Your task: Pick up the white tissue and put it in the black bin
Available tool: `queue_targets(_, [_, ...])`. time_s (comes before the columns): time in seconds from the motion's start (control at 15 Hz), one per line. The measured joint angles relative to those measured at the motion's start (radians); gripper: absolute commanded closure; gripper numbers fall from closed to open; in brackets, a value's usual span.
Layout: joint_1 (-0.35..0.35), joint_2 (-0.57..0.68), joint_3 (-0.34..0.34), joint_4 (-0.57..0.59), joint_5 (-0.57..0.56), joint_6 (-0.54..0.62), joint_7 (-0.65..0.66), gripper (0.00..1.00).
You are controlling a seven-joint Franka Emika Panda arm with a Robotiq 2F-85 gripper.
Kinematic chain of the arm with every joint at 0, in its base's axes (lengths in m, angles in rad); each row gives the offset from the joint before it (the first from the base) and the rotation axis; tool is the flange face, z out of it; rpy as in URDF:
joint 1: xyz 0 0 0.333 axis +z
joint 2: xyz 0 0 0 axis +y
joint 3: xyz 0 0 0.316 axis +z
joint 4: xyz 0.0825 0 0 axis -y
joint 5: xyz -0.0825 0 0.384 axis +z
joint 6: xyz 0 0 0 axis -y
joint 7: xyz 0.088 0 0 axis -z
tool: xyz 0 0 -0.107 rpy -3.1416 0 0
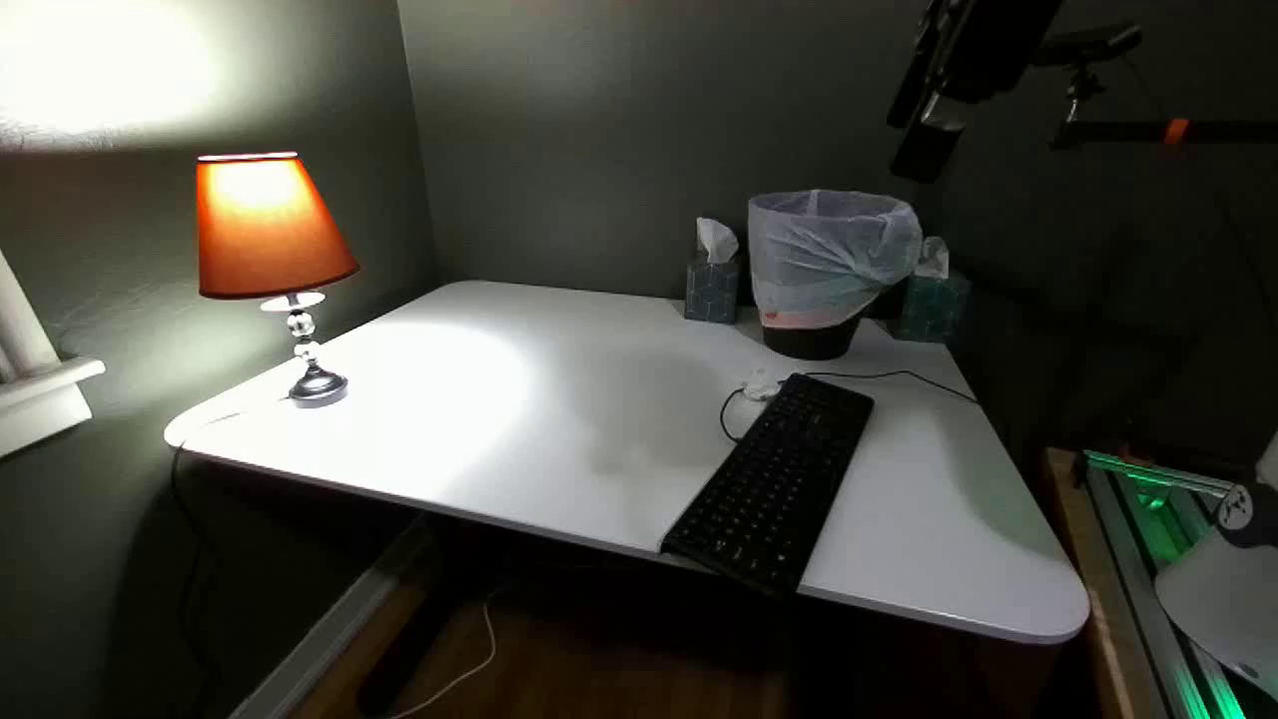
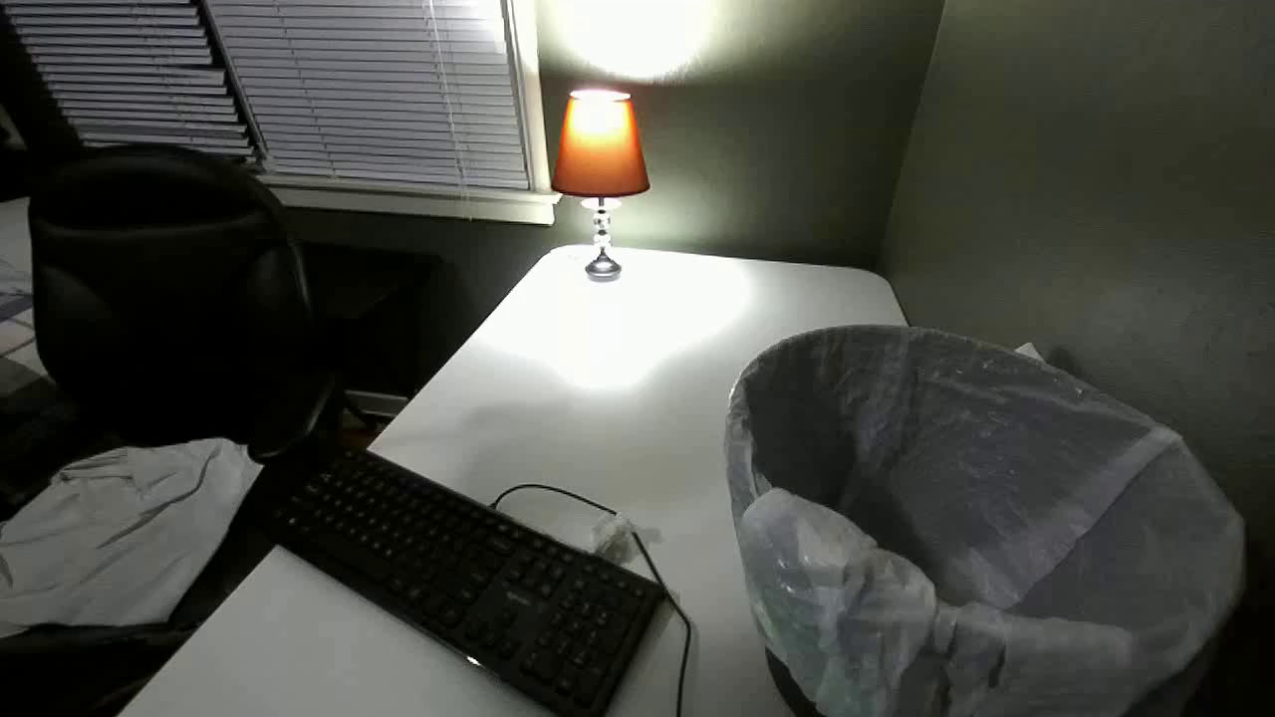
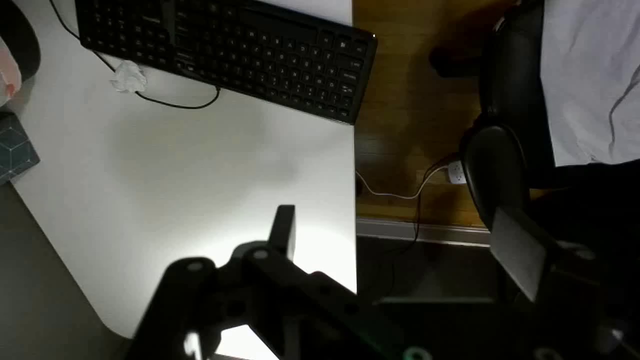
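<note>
The white tissue is a small crumpled wad on the white table beside the keyboard's cable. It shows in both exterior views (image 1: 761,386) (image 2: 616,539) and at the upper left of the wrist view (image 3: 129,76). The black bin stands on the table with a crinkled white liner over its rim, in both exterior views (image 1: 834,260) (image 2: 837,597). Only its dark base edge and some liner show in the wrist view (image 3: 27,42). My gripper (image 1: 914,125) is raised high, above and right of the bin in that exterior view. In the wrist view its fingers (image 3: 402,242) are wide apart with nothing between them.
A black keyboard (image 1: 774,479) lies next to the tissue and overhangs the table edge. Teal tissue boxes (image 1: 712,290) (image 1: 934,300) stand on either side of the bin. A lit lamp (image 1: 275,230) stands at the far end. A dark chair (image 2: 169,289) is beside the table.
</note>
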Motion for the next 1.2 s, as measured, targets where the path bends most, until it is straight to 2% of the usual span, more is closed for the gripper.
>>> queue_targets(0.6, [0.0, 0.0, -0.006, 0.0, -0.003, 0.0, 0.0, 0.0])
queue_targets(1.2, [-0.066, -0.048, -0.203, -0.065, -0.002, 0.014, 0.019, 0.0])
